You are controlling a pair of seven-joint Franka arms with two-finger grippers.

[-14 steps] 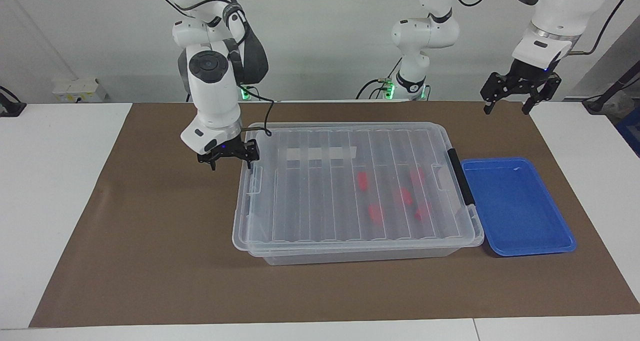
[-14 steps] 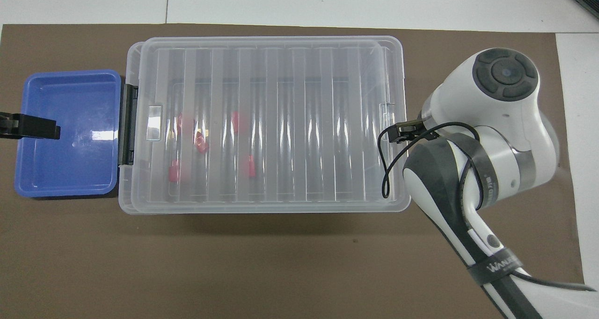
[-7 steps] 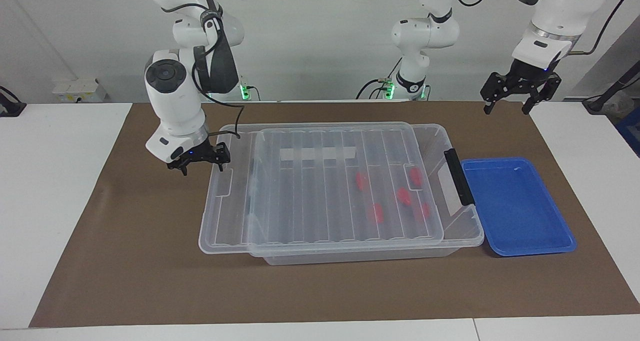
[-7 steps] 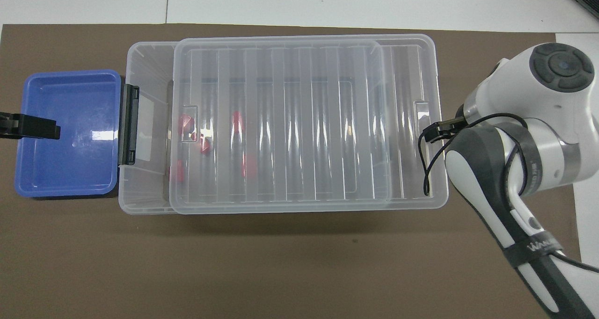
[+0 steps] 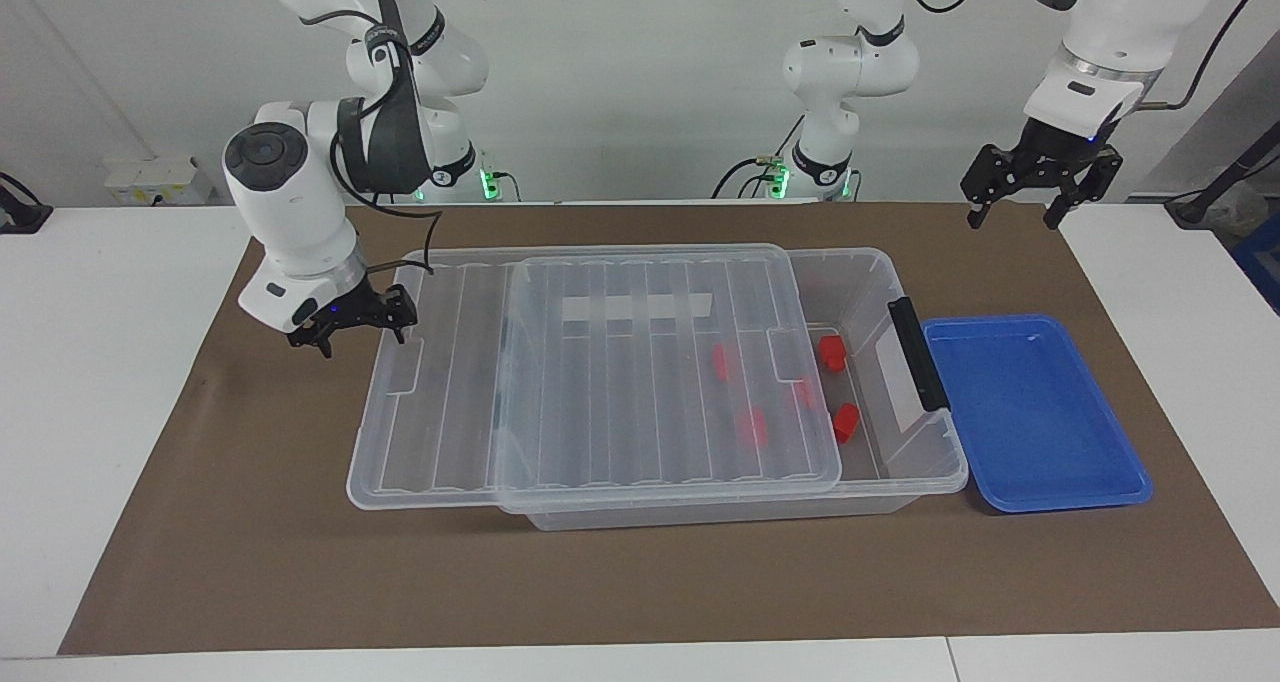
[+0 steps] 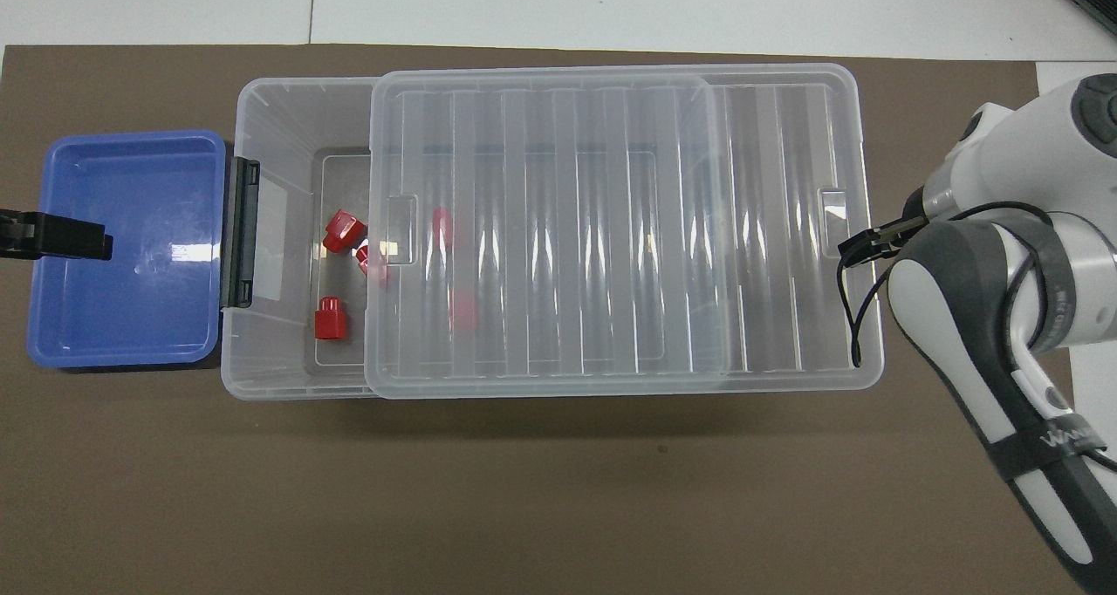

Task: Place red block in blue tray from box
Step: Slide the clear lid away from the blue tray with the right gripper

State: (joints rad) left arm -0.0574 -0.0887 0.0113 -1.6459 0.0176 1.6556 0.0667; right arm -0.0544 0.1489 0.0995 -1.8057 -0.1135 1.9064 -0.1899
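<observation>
The right gripper (image 5: 349,325), fingers spread, has dragged the lid (image 5: 600,362) partway off the box (image 5: 905,477), so two red blocks (image 5: 845,422) by the tray (image 5: 1030,412) are reachable; the left gripper (image 5: 1040,190) waits spread.

Lid (image 5: 600,372) is lying shifted off box (image 5: 900,462), exposing red blocks (image 5: 845,422); right gripper (image 5: 355,324) is touching the lid's edge, centre left.

You have the lid (image 5: 600,382) resting on the box (image 5: 905,467), offset toward the right arm's end. Blocks (image 6: 332,318) lie in the box. The tray (image 5: 1030,412) sits beside it at the left arm's end.
</observation>
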